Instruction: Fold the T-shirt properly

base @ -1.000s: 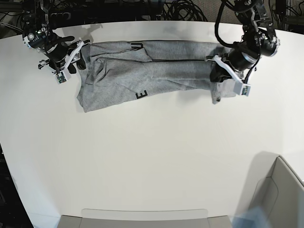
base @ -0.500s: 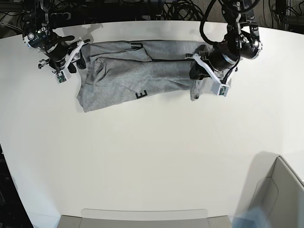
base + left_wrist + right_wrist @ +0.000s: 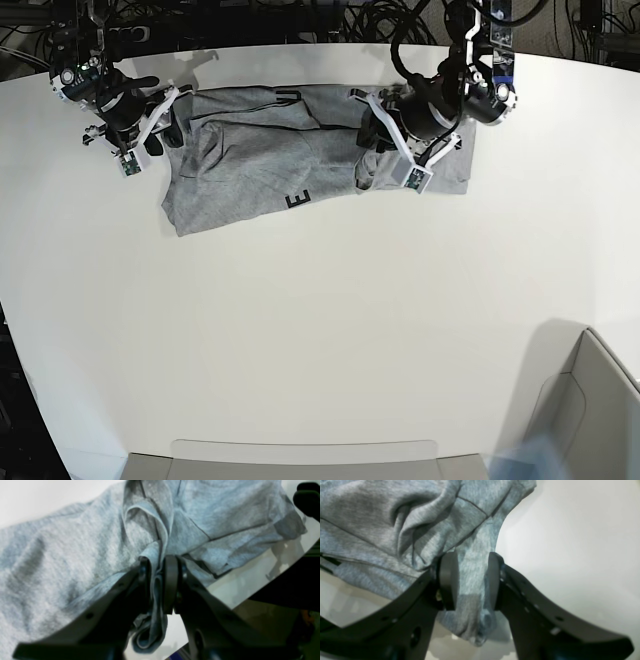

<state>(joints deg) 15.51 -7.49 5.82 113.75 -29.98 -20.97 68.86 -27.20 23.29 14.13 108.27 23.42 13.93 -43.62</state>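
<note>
White tabletop point(image 3: 300, 330) bears the T-shirt point(image 3: 260, 165); black cables point(image 3: 380, 20) behind.

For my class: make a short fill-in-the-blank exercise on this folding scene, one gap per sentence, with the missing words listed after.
1. The T-shirt lies on a table that is ____ in colour.
2. In the left wrist view, a bunch of ____ fabric sits between the fingers of the left gripper.
3. The letter printed in black near the T-shirt's front edge is ____.

Missing words: white; grey; E
</note>
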